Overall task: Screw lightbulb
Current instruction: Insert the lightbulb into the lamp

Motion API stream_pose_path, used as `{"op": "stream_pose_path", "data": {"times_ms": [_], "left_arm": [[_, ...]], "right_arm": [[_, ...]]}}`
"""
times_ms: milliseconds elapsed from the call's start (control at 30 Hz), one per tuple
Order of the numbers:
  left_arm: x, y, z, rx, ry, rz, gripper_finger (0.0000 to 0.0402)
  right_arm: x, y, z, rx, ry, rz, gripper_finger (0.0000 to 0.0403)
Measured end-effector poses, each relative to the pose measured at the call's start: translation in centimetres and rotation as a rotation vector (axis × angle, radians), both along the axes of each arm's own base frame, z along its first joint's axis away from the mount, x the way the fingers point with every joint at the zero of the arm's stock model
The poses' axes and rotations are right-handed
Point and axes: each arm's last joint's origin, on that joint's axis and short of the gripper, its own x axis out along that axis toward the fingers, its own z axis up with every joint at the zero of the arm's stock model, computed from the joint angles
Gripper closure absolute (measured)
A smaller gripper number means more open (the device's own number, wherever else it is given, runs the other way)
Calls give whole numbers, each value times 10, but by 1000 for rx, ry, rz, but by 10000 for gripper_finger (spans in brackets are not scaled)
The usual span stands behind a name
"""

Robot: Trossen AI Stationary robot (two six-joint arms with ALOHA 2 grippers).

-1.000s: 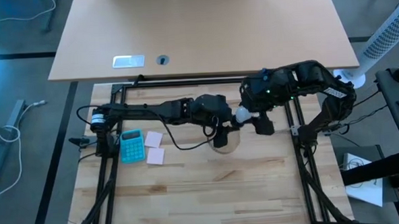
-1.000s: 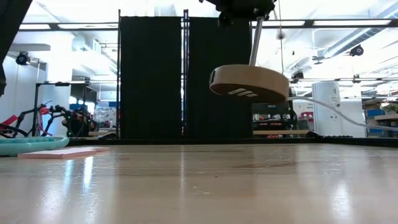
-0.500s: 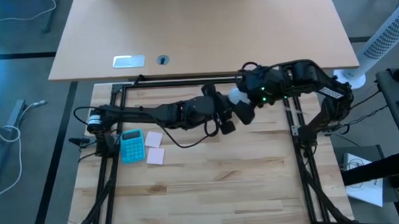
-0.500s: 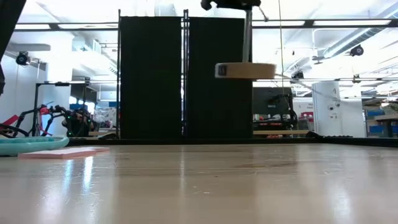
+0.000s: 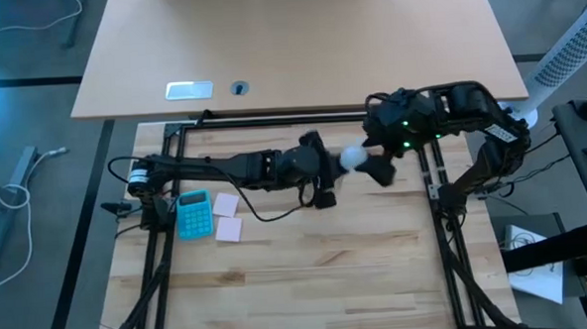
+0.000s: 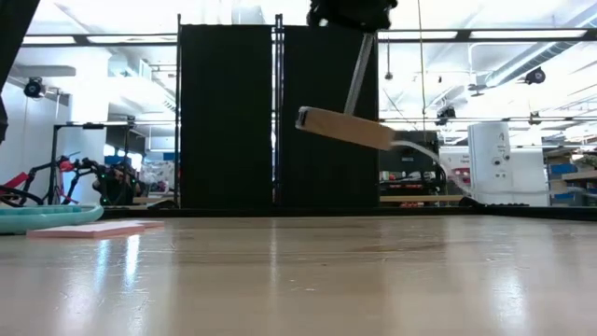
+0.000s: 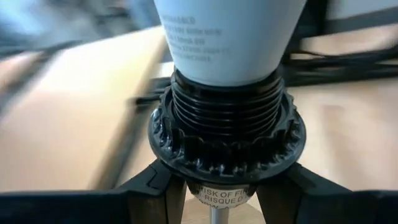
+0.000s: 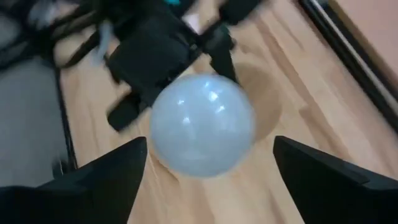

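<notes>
**Lightbulb seated in a lifted socket, mid-counter: handling notes**

Calculator (image 5: 192, 214): turquoise, lying on the wooden counter (image 5: 308, 273) at the left, with two pink sticky notes (image 5: 226, 216) just beside it. Not involved.

Left gripper (image 5: 321, 180): reached in from the left to the middle of the counter. In the left wrist view its two dark fingers are seen closed around the stem just below the black threaded collar of the socket (image 7: 227, 130). The socket's round wooden base (image 6: 347, 128) is seen in the low view held tilted and well clear of the counter.

Lightbulb (image 5: 354, 159): white, pear-shaped, standing in the mouth of the socket, between the two grippers. Its printed neck (image 7: 229, 37) is entered in the black collar; how deep the threads are engaged is hidden. Judged light, rigid, smooth and breakable: the globe would slip under a weak pinch and might crack under a hard one. Best taken across the widest part of the globe, with moderate pressure, and turned along the socket's axis so that the threads are not crossed.

Right gripper (image 5: 381, 167): at the bulb's right. In the right wrist view the fingers (image 8: 93, 180) are spread wide on either side of the globe (image 8: 202, 124), with clear gaps; nothing is held.
</notes>
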Motion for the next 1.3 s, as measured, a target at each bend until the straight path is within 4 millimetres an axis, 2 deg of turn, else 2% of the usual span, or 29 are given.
{"op": "stream_pose_path", "data": {"times_ms": [100,167,467,700,800,1300], "left_arm": [[3,-3,-6,-88,24,-155,259],[7,-4,-13,-133,37,-224,259],[17,-5,-38,-162,125,-372,259],[17,-5,-37,-207,109,-499,259],[17,-1,-37,-240,107,-536,259],[17,9,-32,-269,79,-529,259]], "right_arm": [[-4,3,2,-106,-13,257,54],[-4,5,2,-149,-18,354,55],[22,15,-13,-110,39,455,57],[28,37,-20,-185,45,659,57],[30,41,-22,-254,56,701,58],[37,43,-38,-255,127,713,70]]}}
